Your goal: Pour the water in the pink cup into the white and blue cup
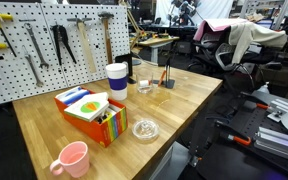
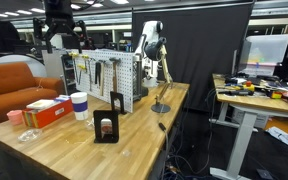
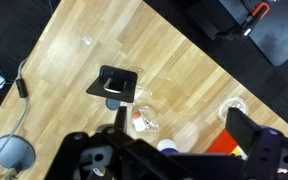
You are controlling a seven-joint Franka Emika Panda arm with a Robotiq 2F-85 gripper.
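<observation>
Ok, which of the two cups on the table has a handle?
The pink cup, the short one: a loop handle juts from its side. The white and blue cup, beside the orange box, is tall with no handle.

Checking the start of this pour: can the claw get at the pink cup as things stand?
Probably yes. The pink cup stands alone near a corner of the table, apart from the orange box, with nothing over it. The claw looks open, high above the table.

Bright overhead indoor light; soft shadows; low-resolution, slightly blurry frames.
</observation>
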